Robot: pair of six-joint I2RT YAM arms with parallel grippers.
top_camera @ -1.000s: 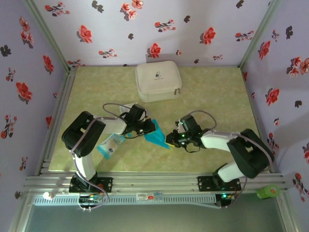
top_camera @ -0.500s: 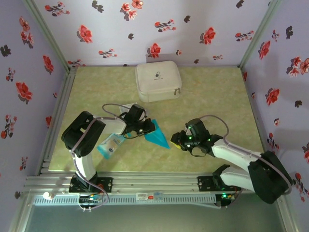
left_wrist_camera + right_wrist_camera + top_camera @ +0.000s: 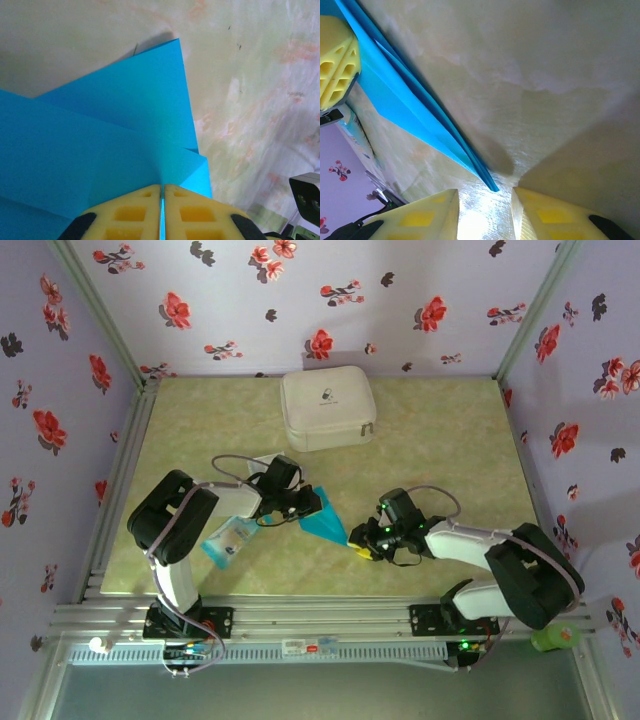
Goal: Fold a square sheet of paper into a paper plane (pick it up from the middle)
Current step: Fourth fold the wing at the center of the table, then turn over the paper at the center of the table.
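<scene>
We see L gripper (image 3: 162, 210) clamped on paper plane (image 3: 323, 523), R gripper (image 3: 485, 210) jaws apart at its tip; white case (image 3: 327, 408) logo unreadable, table (image 3: 460, 430) far-right corner open.

Nothing legible.
The white case (image 3: 327, 410), beyond the left gripper (image 3: 308, 506), carries a small dark logo (image 3: 326, 396) too tiny to read.

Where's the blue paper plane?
Top view: the paper plane sits mid-table, wide end pinched by the left gripper, tip just before the open right gripper.

Bright blue paper plane (image 3: 325, 524), cream case (image 3: 327, 408), pale green marbled table (image 3: 450, 440), lilac red-flowered walls (image 3: 400, 270)
</scene>
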